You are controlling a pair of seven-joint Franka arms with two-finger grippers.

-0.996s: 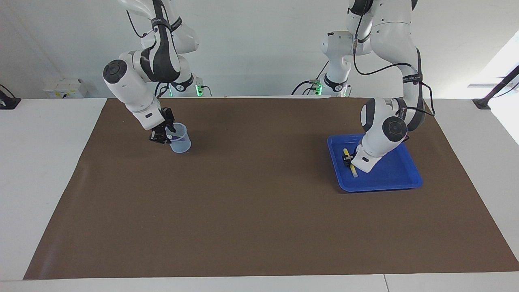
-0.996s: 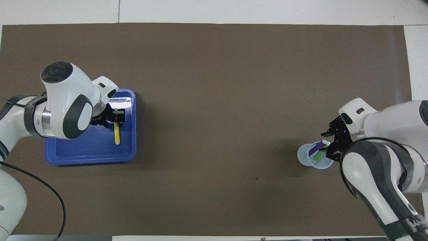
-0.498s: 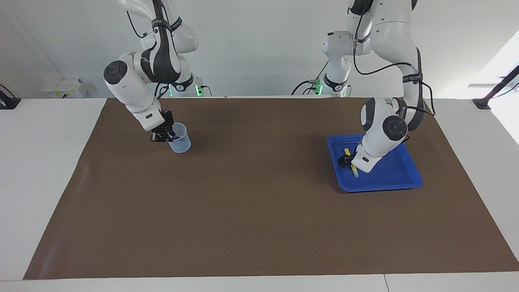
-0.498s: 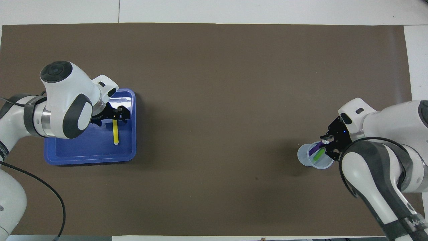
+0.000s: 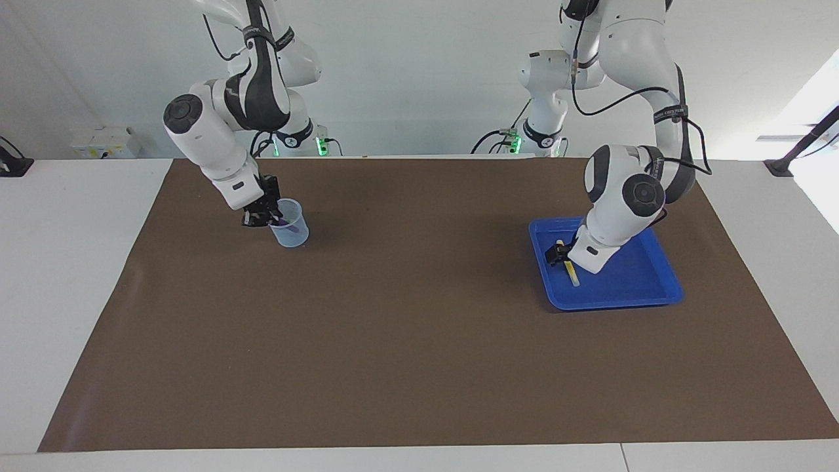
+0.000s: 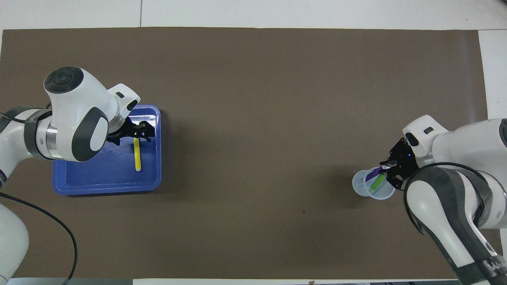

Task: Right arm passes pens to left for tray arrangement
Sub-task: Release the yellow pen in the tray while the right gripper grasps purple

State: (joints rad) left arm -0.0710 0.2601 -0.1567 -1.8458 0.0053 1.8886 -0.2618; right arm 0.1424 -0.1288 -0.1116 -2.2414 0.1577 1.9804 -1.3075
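- Since a second ago the left gripper (image 5: 558, 252) has let go of the yellow pen (image 6: 137, 154) and lifted, fingers apart; that pen lies flat in the blue tray (image 6: 79, 186).
- Meanwhile the right gripper (image 6: 386, 170) has clamped on the purple pen (image 6: 372, 175) in the translucent cup (image 6: 361, 189), beside the green pen (image 6: 378, 181).
- Light, stiff, smooth barrels, likely slippery — best pinched near the top end.
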